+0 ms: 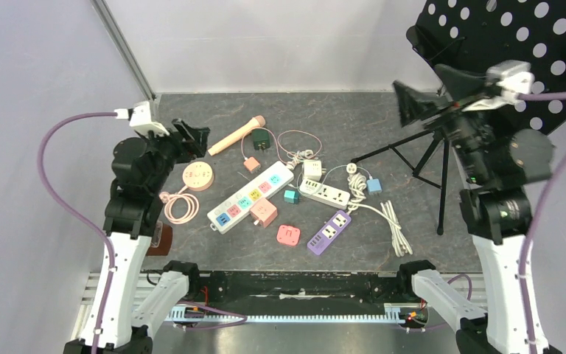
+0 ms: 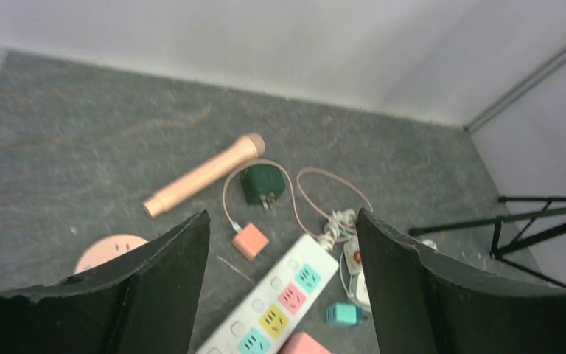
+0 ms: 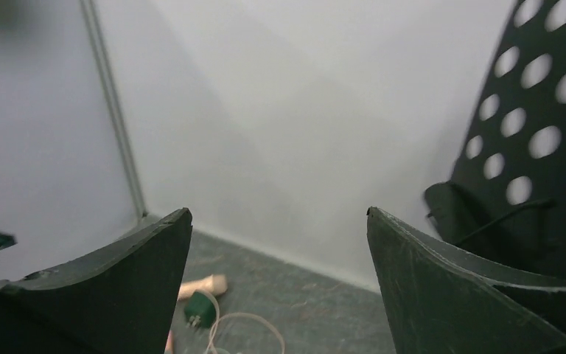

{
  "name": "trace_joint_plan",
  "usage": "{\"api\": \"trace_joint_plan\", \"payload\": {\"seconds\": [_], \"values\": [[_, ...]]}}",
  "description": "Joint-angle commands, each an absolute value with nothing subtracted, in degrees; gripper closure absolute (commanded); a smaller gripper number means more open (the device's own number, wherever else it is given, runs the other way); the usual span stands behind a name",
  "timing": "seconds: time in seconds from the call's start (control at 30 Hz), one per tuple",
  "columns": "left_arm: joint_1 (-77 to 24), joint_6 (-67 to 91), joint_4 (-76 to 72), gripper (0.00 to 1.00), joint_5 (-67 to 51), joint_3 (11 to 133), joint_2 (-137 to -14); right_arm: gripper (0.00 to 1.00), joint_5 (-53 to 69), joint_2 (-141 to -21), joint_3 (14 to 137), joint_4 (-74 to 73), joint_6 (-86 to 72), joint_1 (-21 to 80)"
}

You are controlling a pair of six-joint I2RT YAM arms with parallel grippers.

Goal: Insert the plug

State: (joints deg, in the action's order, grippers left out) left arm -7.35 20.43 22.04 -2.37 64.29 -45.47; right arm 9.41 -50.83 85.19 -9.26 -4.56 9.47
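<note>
A white power strip with coloured sockets (image 1: 250,197) lies in the middle of the mat; it also shows in the left wrist view (image 2: 276,310). Loose plugs lie around it: a dark green one (image 1: 261,138) (image 2: 259,186) (image 3: 200,308), a small pink one (image 1: 251,164) (image 2: 250,241), a teal one (image 1: 291,196) (image 2: 344,314) and a pink cube (image 1: 263,212). My left gripper (image 1: 191,139) (image 2: 280,295) is open and empty, raised at the left. My right gripper (image 1: 410,102) (image 3: 278,280) is open and empty, high at the right.
A pink round socket with coiled cord (image 1: 198,175), a pink microphone (image 1: 236,135), a white strip (image 1: 324,193), a purple strip (image 1: 329,232), a pink square adapter (image 1: 288,235) and a blue plug (image 1: 374,186) lie on the mat. A black tripod stand (image 1: 420,158) with a perforated panel (image 1: 516,44) stands at the right.
</note>
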Motion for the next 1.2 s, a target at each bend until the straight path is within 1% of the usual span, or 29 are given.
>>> {"api": "trace_joint_plan", "payload": {"seconds": [0.0, 0.13, 0.23, 0.3, 0.43, 0.57, 0.7, 0.8, 0.97, 1.0, 1.07, 1.17], "values": [[-7.0, 21.2, 20.6, 0.25, -11.9, 58.8, -46.2, 0.11, 22.9, -52.2, 76.0, -5.3, -8.4, 9.4], [-7.7, 25.2, 20.2, 0.27, -16.2, 51.6, -47.1, 0.12, 18.9, -51.1, 68.8, -4.4, -6.0, 11.7], [-10.8, 24.9, 20.0, 0.27, -18.0, 47.1, -48.2, 0.12, 18.7, -52.6, 66.5, -5.7, -4.6, 14.8], [-14.3, 23.5, 20.5, 0.26, -16.7, 45.2, -49.4, 0.11, 16.6, -54.1, 64.5, -6.3, -3.2, 19.9], [-22.9, 20.1, 17.9, 0.26, -14.1, 41.2, -52.6, 0.07, 8.2, -58.0, 60.4, -6.3, -1.5, 31.4], [-29.0, 15.5, 15.0, 0.26, -11.5, 38.1, -57.0, 0.03, 4.1, -64.4, 59.7, -7.3, -3.2, 37.2], [-33.8, 9.7, 9.6, 0.23, -11.7, 35.3, -59.0, 0.02, 2.2, -68.7, 59.2, -7.5, -7.0, 38.4], [-36.7, 7.1, 9.1, 0.23, -8.3, 35.9, -62.4, 0.02, 1.9, -71.8, 59.0, -8.5, -10.2, 38.4], [-38.8, 6.9, 10.3, 0.23, -0.3, 39.5, -68.9, 0.02, 1.3, -74.7, 58.5, -9.7, -13.1, 38.4], [-39.2, 6.4, 11.0, 0.23, -0.3, 40.3, -69.8, 0.02, 0.8, -75.1, 58.5, -10.0, -13.5, 38.4], [-40.4, 6.7, 13.9, 0.23, 4.2, 42.1, -71.6, 0.02, 0.4, -75.7, 58.6, -10.8, -13.8, 38.4], [-41.6, 6.5, 15.5, 0.23, 6.0, 43.5, -72.8, 0.02, -1.0, -76.7, 58.8, -12.0, -14.2, 38.3]]}}
